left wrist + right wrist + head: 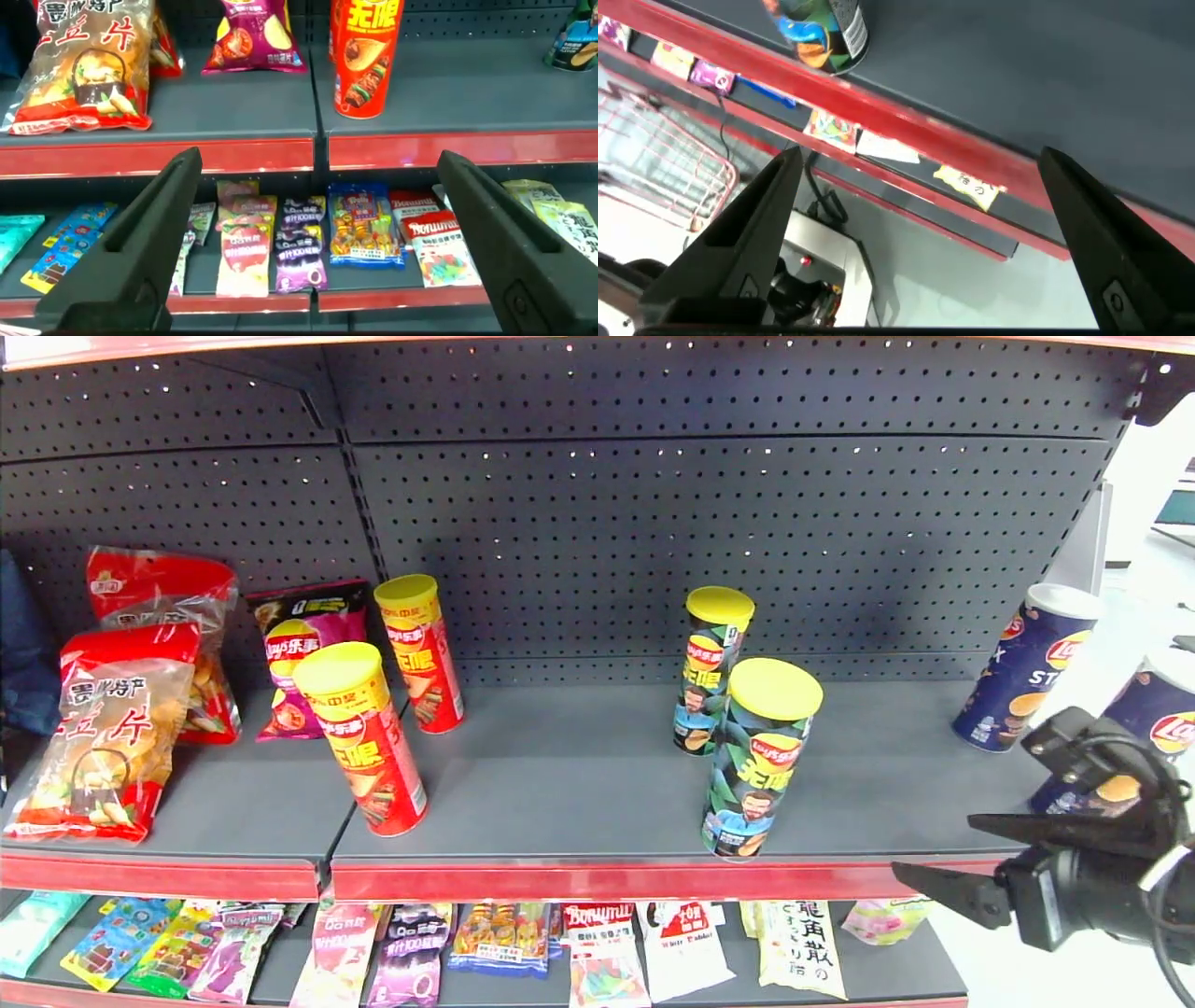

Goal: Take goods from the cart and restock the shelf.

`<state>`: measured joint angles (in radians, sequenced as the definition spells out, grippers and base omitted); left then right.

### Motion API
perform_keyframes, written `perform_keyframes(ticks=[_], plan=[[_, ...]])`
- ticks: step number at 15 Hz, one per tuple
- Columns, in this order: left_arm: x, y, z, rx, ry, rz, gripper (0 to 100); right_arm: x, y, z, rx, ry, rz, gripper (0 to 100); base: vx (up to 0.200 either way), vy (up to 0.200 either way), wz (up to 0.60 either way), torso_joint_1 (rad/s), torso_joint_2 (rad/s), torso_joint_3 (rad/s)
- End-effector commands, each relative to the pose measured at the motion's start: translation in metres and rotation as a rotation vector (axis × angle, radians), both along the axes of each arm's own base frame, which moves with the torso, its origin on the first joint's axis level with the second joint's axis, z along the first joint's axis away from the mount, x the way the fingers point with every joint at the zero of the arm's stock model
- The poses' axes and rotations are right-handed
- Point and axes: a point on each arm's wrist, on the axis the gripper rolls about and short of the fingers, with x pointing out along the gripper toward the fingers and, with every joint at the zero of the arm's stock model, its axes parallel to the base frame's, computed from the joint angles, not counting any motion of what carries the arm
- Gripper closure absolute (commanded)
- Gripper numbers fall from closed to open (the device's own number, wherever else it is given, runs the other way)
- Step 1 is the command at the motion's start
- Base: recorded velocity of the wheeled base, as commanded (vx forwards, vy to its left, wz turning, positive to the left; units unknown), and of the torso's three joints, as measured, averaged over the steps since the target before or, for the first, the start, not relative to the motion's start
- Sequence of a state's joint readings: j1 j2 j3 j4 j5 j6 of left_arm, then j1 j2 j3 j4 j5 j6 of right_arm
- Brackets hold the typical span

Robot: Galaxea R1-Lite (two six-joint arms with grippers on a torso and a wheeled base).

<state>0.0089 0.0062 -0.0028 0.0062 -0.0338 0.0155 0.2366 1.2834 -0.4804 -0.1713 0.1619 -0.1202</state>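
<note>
**Both hands open and empty at the shelf**

My right gripper [934, 845] hangs with its fingers spread wide and nothing between them, just off the red front edge of the dark grey metal shelf [579, 775], near its right end. A tall green crisp tube with a yellow lid [761, 756] stands upright close to that edge. My left gripper [320, 159] is likewise spread and bare, facing a lower row of colourful sweet packets [308, 243]. The red wire cart [663, 159] sits lower than the shelf's edge.
</note>
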Motion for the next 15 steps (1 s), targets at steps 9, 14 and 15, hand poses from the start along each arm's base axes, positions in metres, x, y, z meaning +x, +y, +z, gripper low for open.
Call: perform_keyframes(ticks=[9, 14, 15], plan=[[0.0, 0.0, 0.0, 0.0, -0.002, 0.002, 0, 0.063, 0.025, -0.037, -0.08, 0.148, 0.011, 0, 0.0, 0.0, 0.0, 0.0, 0.0, 0.0], [0.0, 0.0, 0.0, 0.0, -0.002, 0.0, 0, 0.079, 0.039, -0.035, -0.082, 0.134, 0.038, 0, 0.0, 0.0, 0.0, 0.0, 0.0, 0.0], [0.0, 0.0, 0.0, 0.0, -0.002, 0.0, 0, 0.082, 0.04, -0.037, -0.088, 0.137, 0.035, 0, 0.0, 0.0, 0.0, 0.0, 0.0, 0.0]])
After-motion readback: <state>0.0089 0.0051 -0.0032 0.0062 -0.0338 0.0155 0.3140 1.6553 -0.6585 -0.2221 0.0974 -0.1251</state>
